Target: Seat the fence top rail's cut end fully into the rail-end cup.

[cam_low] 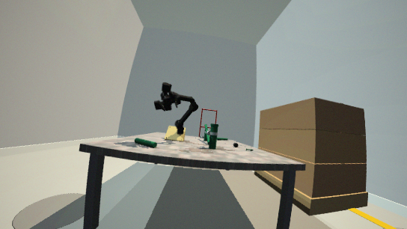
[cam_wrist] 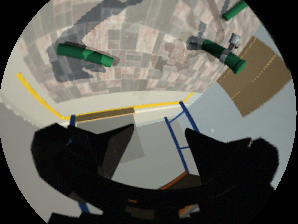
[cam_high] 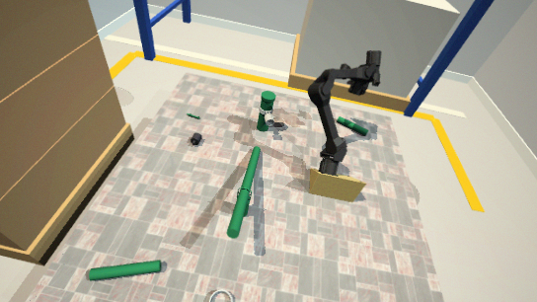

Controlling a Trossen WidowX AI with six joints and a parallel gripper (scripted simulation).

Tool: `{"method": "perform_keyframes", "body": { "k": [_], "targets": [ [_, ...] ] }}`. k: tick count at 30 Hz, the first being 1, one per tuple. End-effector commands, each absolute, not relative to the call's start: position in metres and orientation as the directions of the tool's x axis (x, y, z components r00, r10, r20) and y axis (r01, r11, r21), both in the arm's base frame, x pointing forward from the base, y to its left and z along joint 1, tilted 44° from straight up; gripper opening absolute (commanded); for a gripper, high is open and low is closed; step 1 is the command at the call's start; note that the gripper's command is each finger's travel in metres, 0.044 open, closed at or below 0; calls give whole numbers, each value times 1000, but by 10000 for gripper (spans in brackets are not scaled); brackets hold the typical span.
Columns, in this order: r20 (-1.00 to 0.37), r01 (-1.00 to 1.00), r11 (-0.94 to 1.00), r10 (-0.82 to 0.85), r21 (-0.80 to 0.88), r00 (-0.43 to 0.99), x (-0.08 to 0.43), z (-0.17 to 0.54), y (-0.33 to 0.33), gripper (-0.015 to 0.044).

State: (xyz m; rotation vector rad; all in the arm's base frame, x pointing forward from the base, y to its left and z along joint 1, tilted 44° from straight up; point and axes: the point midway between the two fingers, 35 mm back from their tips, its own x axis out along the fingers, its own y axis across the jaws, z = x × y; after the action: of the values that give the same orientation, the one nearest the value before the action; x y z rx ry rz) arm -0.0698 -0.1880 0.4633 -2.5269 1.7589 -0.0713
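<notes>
The green rail [cam_high: 250, 170] [cam_wrist: 235, 10] slants through the loop cap. Its far end lies short of the big green post [cam_high: 263, 124] [cam_low: 212, 143] [cam_wrist: 240, 66], with a visible gap to the grey rail-end cup [cam_high: 268, 119] [cam_wrist: 234, 40]. The cup hangs on the pale brace band [cam_high: 265, 112] [cam_low: 213, 133], which sits on the post's upper half, somewhat below the cap. My gripper [cam_wrist: 160, 128] is open and empty, high up and well away from the rail and post. The inside of the cup cannot be made out.
A loose green tube [cam_high: 351, 125] [cam_low: 146, 142] [cam_wrist: 85, 54] lies behind the arm, another [cam_high: 124, 269] at the front left. A black cylinder [cam_high: 195, 138] [cam_low: 235, 144] and a small green piece [cam_high: 193, 115] [cam_low: 249, 150] lie left of the post. The arm stands at a wooden block [cam_high: 337, 187] [cam_low: 175, 134].
</notes>
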Motion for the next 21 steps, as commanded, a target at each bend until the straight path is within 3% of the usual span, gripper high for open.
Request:
{"method": "perform_keyframes", "body": {
  "k": [1,10,21],
  "targets": [
    [3,-934,-347,-938,-81,348,-70,463,-188,426],
    [23,-857,-380,-917,-347,397,-58,464,-212,440],
    [30,-623,-367,-875,-691,483,-26,460,-246,440]
  ]
}}
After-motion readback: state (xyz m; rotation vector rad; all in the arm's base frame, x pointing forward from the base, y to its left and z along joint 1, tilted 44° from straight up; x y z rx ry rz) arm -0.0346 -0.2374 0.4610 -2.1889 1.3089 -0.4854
